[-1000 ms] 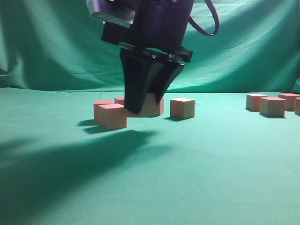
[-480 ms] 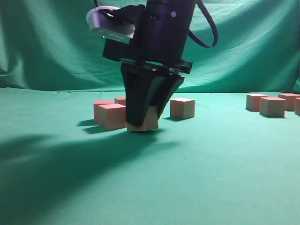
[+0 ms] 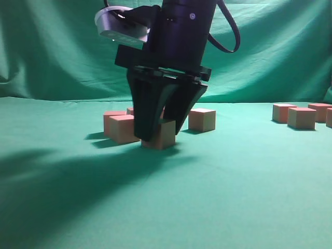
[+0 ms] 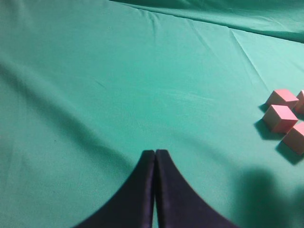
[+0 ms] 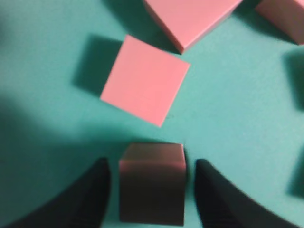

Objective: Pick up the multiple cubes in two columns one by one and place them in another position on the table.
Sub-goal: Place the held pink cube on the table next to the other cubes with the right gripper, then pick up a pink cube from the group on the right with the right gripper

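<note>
Several cubes [image 3: 123,128] sit on the table [image 3: 233,181] in the exterior view, right gripper [image 3: 158,136] straddling one cube [image 3: 165,134] resting on cloth. Left wrist: left gripper [image 4: 155,154] pressed closed, holding nothing. Right wrist: fingers [image 5: 95,190] spread, gaps beside that cube

A black gripper [image 3: 158,132] reaches down over the green table [image 3: 233,187], its two fingers [image 3: 145,111] spread to either side of a cube [image 3: 162,135] that sits on the cloth. Two cubes [image 3: 119,127] stand just to its left, another cube [image 3: 202,119] a little to its right. More cubes [image 3: 301,116] cluster far right.
</note>
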Robot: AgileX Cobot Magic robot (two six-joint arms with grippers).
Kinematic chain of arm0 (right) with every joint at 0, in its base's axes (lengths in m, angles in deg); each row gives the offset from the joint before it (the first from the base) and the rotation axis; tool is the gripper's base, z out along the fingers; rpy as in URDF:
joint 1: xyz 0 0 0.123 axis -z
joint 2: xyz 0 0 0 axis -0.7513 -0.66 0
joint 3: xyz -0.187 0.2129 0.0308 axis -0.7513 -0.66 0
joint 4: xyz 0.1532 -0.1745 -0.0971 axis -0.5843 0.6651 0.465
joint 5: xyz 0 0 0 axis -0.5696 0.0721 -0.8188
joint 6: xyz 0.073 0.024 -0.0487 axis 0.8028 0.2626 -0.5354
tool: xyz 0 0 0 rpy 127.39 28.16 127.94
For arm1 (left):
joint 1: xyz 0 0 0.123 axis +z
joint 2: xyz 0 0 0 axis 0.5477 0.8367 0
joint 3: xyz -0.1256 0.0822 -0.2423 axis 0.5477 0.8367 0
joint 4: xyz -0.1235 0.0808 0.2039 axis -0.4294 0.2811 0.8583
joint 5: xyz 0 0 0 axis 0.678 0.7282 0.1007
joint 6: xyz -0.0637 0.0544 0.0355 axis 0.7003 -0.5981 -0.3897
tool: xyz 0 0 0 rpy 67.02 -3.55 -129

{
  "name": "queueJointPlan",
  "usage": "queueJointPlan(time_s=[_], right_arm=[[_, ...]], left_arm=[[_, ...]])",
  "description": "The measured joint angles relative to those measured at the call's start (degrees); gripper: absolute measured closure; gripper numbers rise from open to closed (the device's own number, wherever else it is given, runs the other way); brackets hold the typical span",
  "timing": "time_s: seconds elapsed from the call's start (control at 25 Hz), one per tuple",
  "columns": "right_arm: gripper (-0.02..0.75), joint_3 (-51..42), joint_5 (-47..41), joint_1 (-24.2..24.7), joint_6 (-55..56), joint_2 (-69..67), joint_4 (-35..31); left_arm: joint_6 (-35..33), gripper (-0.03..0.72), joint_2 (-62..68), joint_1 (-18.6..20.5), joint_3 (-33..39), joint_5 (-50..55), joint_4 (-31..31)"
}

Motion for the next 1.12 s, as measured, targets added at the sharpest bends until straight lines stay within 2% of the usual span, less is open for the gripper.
queueJointPlan(time_s=[0.12,0.2,0.32,0.36,0.52,0.6,0.68,0.72,0.92,1.12], right_arm=[[0.172,0.4,-0.5,0.0,-0.1,0.0,0.0],[0.099,2.2,-2.6,0.0,-0.1,0.0,0.0],[0.103,6.8,-7.7,0.0,-0.1,0.0,0.0],[0.062,9.0,-10.1,0.0,0.4,0.0,0.0],[0.078,18.6,-19.1,0.0,3.1,0.0,0.7],[0.138,23.0,-20.1,0.0,6.1,0.0,1.9],[0.134,26.2,-20.6,0.0,9.6,0.5,4.3],[0.188,27.2,-20.8,0.0,11.3,1.2,6.2],[0.188,27.9,-21.5,0.3,22.0,8.6,19.2],[0.188,23.7,-21.7,6.1,27.7,19.3,22.4]], left_arm=[[0.0,0.688,0.0,0.0,0.0,0.0,0.0],[0.0,0.688,0.0,0.0,0.0,0.0,0.0],[0.0,0.688,0.0,0.0,0.0,0.0,0.0],[0.0,0.688,0.0,0.0,0.0,0.0,0.0],[0.0,0.688,0.0,0.0,0.0,0.0,0.0],[0.0,0.688,0.0,0.0,0.0,0.0,0.0],[0.0,0.688,0.0,0.0,0.0,0.0,0.0],[0.0,0.688,0.0,0.0,0.0,0.0,0.0],[0.0,0.688,0.0,0.0,0.0,0.0,0.0],[0.0,0.688,0.0,0.0,0.0,0.0,0.0]])
